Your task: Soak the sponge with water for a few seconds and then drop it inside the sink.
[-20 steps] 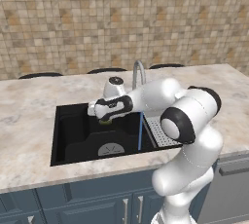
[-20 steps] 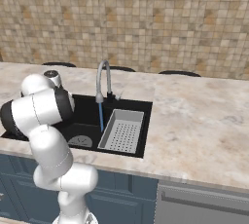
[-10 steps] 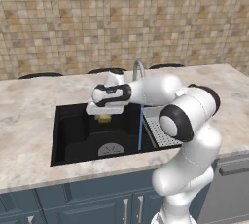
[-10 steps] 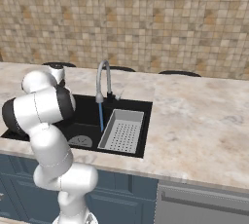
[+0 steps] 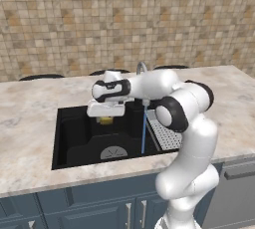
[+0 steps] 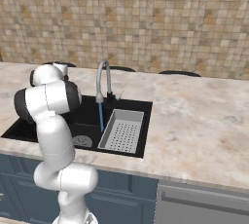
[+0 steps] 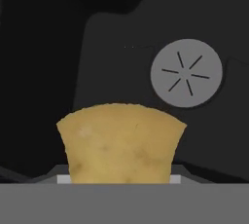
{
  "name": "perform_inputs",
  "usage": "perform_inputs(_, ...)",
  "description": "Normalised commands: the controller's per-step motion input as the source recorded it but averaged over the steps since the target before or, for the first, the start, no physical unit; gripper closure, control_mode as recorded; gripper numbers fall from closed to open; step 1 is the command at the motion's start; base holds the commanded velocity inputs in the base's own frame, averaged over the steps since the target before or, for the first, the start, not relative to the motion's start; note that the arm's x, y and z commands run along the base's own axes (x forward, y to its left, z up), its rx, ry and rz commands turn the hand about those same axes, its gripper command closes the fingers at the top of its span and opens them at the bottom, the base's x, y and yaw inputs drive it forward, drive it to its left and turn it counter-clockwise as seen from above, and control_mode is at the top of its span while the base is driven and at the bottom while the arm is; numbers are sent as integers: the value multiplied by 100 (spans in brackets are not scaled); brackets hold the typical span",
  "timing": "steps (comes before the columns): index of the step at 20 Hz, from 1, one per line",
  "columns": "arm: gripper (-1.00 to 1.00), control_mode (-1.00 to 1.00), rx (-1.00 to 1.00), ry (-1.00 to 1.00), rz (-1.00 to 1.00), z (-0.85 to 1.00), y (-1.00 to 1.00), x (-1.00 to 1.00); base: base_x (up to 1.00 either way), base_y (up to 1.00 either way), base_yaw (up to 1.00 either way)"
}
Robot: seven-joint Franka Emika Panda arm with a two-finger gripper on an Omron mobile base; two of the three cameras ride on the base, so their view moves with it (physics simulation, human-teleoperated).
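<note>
The yellow-orange sponge (image 5: 105,120) hangs under my gripper (image 5: 105,117), which is shut on it above the left-middle of the black sink (image 5: 74,141). In the hand view the sponge (image 7: 120,145) covers the fingertips, with the dark basin floor and the round grey drain (image 7: 186,73) below it. The thin blue water (image 5: 143,133) runs straight down from the curved silver faucet (image 5: 142,67), clearly to the right of the sponge and not touching it. From the right base view the faucet (image 6: 102,78) and water (image 6: 101,117) show, while my arm hides the hand.
A grey perforated strainer tray (image 5: 167,134) fills the right part of the basin, also seen as the strainer tray (image 6: 121,130). Marble counter (image 5: 30,118) surrounds the sink, with a tiled wall behind. The drain (image 5: 113,152) lies on the basin floor near the stream.
The arm has shifted only slightly, keeping the sponge away from the water stream above the left-middle of the basin. The water keeps running.
</note>
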Motion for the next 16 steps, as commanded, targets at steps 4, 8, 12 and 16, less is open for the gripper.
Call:
perform_inputs(4,100,-100,-7,6,0,-27,9,4,0,0,0)
perform_inputs(8,100,-100,-6,0,0,-43,8,0,0,0,0)
perform_inputs(12,100,-100,-6,0,0,-39,3,0,0,0,0)
perform_inputs(16,100,-100,-7,0,0,-20,0,-6,0,0,0)
